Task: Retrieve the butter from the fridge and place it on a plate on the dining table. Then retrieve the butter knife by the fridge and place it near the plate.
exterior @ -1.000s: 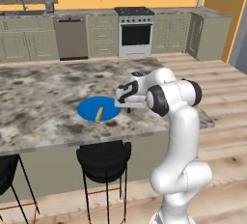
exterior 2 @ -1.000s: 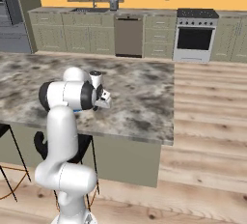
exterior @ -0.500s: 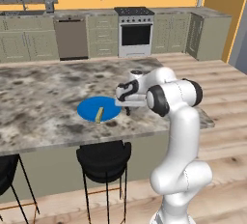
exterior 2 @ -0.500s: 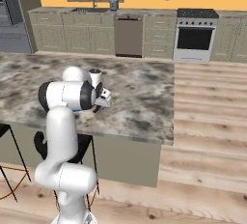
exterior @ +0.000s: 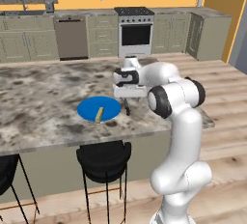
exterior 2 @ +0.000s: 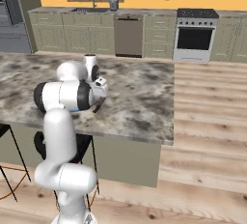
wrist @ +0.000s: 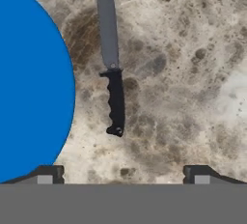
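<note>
**On the table, the knife lies free beside the plate**

On the grey-brown marbled table (exterior: 43,88) the blue plate (exterior: 91,107) lies flat, and the butter (exterior: 99,115) rests on it, a small pale yellow stick near the plate's front edge. Just beside the plate, on the side toward the arm, the butter knife (wrist: 112,63) lies on the stone, apart from the rim. In the hand view its black handle points toward the camera and its grey blade points away. The pincer (wrist: 123,175) hovers above the knife with its two tips spread wide and nothing between them; it is released. Two black stools (exterior: 103,158) stand under the table edge.
</note>
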### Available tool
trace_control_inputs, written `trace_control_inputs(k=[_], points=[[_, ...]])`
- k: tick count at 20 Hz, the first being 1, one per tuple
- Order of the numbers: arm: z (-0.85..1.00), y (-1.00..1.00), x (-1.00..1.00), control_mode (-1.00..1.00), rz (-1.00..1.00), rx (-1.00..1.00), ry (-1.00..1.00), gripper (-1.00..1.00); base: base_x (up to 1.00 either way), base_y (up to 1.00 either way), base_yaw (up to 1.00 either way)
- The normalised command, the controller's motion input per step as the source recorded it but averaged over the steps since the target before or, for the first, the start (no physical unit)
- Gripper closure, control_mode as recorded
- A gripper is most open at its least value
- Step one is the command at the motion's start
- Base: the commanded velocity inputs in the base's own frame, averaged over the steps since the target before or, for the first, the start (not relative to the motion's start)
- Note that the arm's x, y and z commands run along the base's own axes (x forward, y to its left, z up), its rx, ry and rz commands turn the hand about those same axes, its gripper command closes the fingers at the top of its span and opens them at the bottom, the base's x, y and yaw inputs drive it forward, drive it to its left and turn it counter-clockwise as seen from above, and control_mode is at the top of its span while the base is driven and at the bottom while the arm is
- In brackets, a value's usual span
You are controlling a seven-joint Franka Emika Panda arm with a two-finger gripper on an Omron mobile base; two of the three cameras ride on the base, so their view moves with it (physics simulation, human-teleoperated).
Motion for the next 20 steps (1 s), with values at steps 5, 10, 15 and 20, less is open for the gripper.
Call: trace_control_inputs(k=[5,10,15,20], points=[[0.77,0.03,-0.82,-1.0,0.05,-0.05,-0.05,-1.0,0.0,0.0,0.0],[0.49,0.01,-0.87,-1.0,0.0,0.0,-0.03,-1.0,0.0,0.0,0.0],[-0.08,-0.02,-1.0,-1.0,0.02,0.01,-0.11,-1.0,0.0,0.0,0.0],[0.0,-0.27,-1.0,-1.0,0.04,0.04,-0.17,-1.0,0.0,0.0,0.0]])
